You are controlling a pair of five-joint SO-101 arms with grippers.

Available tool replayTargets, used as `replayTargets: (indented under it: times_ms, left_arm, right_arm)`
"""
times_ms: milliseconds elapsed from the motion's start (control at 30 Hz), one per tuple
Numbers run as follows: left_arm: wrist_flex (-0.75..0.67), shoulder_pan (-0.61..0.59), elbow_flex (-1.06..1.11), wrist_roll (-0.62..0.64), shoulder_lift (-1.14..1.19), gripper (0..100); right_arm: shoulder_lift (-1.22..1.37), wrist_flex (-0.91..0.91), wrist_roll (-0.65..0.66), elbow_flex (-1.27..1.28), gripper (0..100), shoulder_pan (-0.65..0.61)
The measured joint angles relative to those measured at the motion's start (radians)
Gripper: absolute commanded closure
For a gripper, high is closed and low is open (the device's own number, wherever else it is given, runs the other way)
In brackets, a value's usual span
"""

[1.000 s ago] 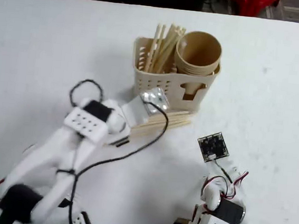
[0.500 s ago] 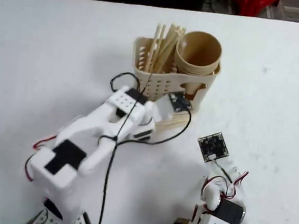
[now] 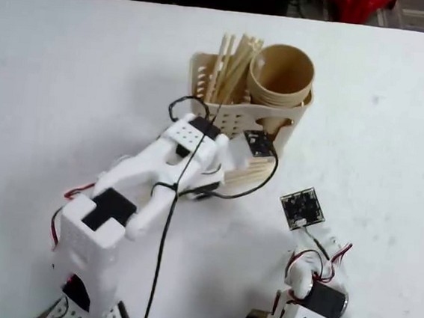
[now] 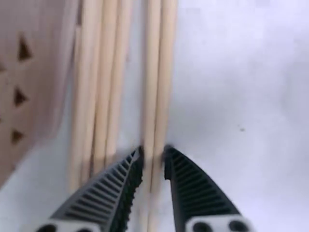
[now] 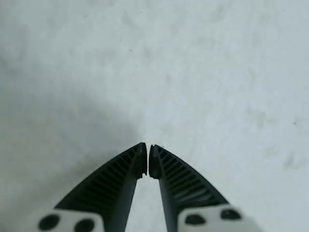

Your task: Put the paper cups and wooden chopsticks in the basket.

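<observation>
The left pincer is gripping two chopsticks lying on the surface beside the basket, probably needing a firm, level lift to clear its rim, while the right pincer is hovering clenched.

Left arm covers most of the loose chopsticks; basket fully in frame.

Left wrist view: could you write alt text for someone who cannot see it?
Two black ribbed fingers of the left gripper pinch two wooden chopsticks lying on the white table. More chopsticks lie alongside, next to the beige basket wall.
</observation>
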Motion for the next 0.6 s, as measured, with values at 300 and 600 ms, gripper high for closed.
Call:
replayTargets:
  times_ms: [300,600]
  left_arm:
    - [0.063,-0.002,0.005,0.000,0.000,91]
    - [0.025,0.000,0.005,0.000,0.002,85]
  right_arm:
    - [0.000,0.000,0.000,0.000,96.7,0.000]
    - [0.000,0.000,0.000,0.000,96.7,0.000]
